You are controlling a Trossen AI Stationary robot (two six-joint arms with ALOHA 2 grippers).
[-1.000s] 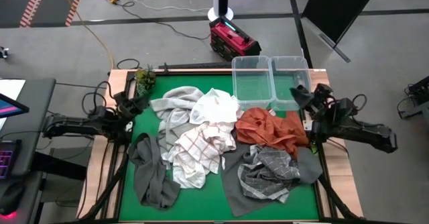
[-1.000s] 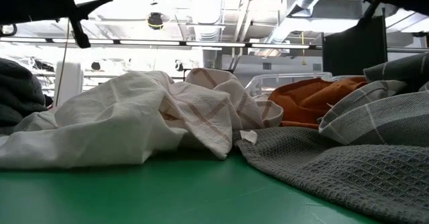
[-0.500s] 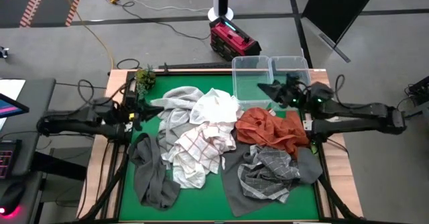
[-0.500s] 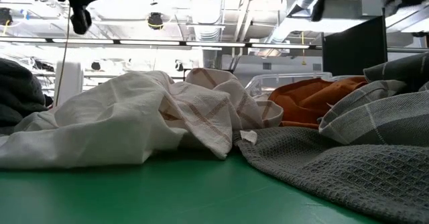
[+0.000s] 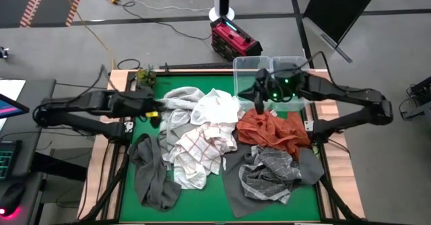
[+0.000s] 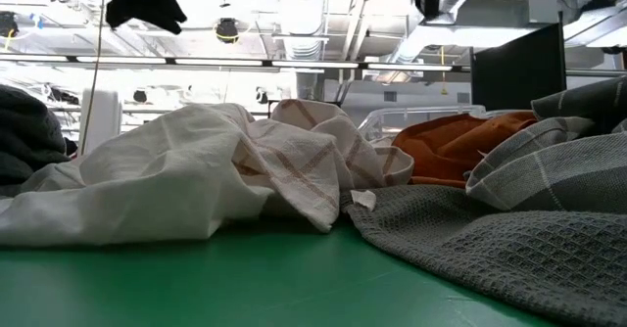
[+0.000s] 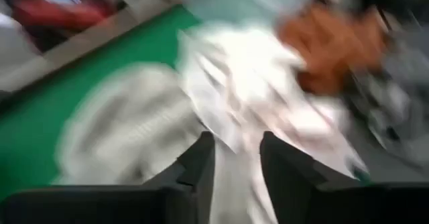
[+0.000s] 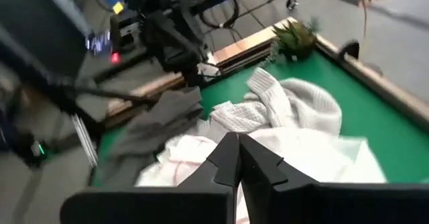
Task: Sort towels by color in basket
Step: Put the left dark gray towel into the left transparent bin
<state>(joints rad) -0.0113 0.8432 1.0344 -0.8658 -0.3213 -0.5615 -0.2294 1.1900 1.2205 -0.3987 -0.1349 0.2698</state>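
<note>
Several towels lie heaped on the green table. In the high view they are a light grey knit one, a plain white one, a white one with red check lines, a rust-orange one, a dark grey one and a grey checked one. My left gripper hovers open at the left edge of the light grey towel and touches nothing. My right gripper is shut and hangs in the air between the white towel and the clear bins, above the orange towel's far edge.
Two clear plastic bins stand side by side at the table's far right edge. A small potted plant sits at the far left corner. The table has a raised wooden rim. Bare green surface shows along the near edge.
Both arms have swung in from the table's sides toward its middle. The left gripper moved right, up to the light grey towel's edge. The right gripper moved left, past the bins to above the orange towel's far edge. The towels have not moved.
</note>
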